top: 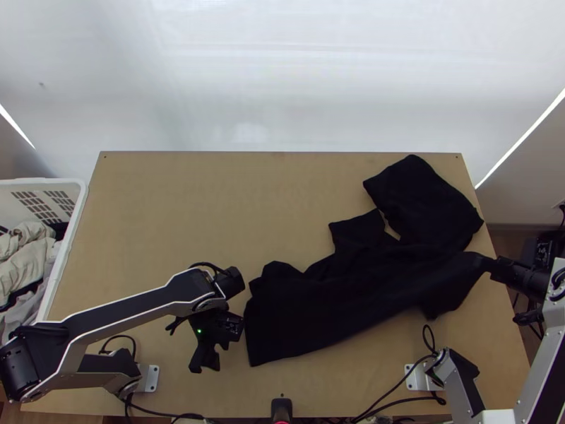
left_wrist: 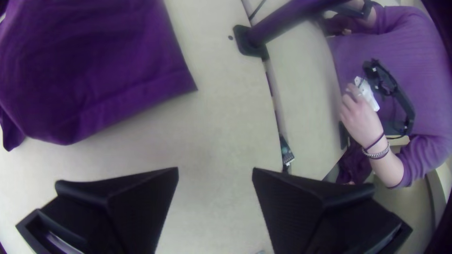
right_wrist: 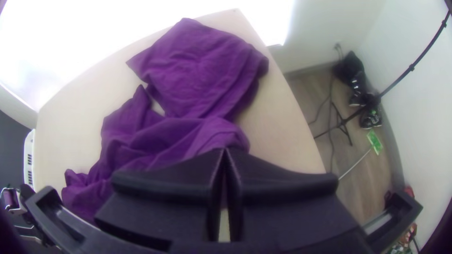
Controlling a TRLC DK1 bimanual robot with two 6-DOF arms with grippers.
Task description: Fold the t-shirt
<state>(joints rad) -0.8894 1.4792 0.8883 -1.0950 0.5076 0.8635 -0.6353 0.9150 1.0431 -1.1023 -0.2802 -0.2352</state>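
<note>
One hand of ours, the right [right_wrist: 225, 150], is closed on a pinch of the t-shirt [top: 304, 318] at the worktop's [top: 212, 212] right side; our left hand [left_wrist: 215, 170] stands open, gripping nothing, just beside the other end; the t-shirt lies rumpled from the near middle to the far right; we judge it light, limp and apt to slip from a shallow pinch; we'd take the straight-edged corner [top: 260, 355] nearest our left hand, catching every layer before pulling flat.

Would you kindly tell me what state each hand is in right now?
Left hand: open, holding nothing.
Right hand: closed on a bunched part of the t-shirt.
</note>
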